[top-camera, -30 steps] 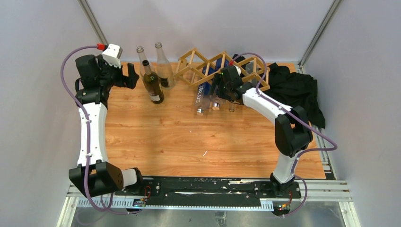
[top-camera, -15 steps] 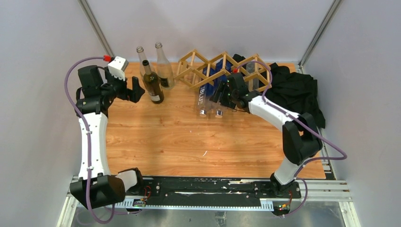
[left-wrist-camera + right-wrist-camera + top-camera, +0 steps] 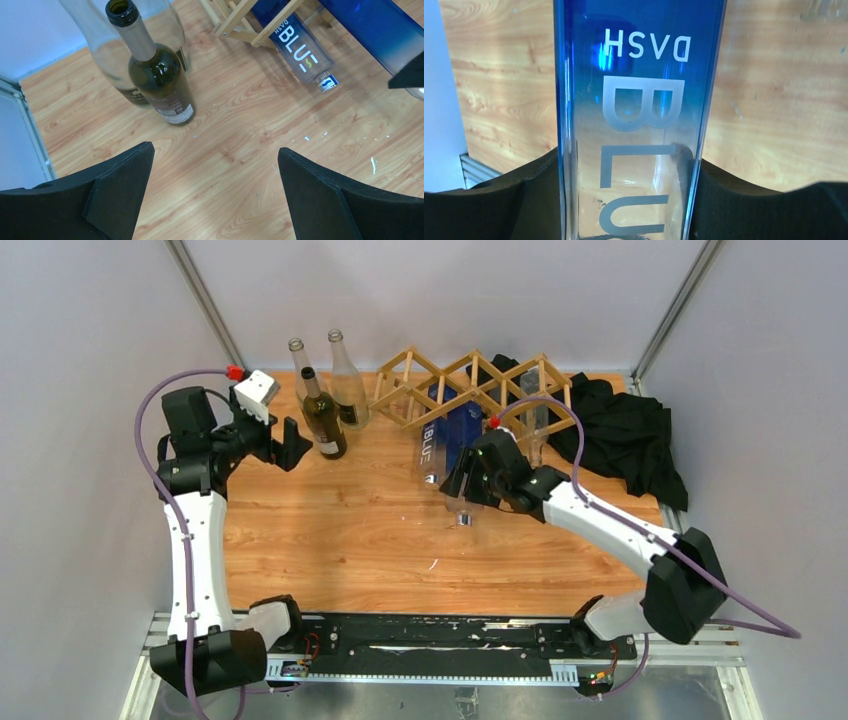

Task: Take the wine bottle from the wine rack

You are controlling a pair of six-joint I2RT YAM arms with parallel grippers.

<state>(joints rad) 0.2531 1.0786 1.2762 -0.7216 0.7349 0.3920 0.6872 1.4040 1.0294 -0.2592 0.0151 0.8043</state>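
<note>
Right end effector [image 3: 630,167] pinches the bottle [image 3: 634,100] across its body. The bottle slants neck-first toward the near edge, base end just by the rack [image 3: 470,375], so the pull should follow that axis. Left end effector [image 3: 215,152] spread, well apart.

The left fingers [image 3: 115,195] stand wide apart above the counter [image 3: 235,145]; a dark bottle [image 3: 162,87] stands upright near the wine rack [image 3: 240,17].

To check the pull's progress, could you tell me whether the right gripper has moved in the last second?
Yes. The right gripper, holding the blue bottle, has drawn back from the wine rack toward the near edge.
</note>
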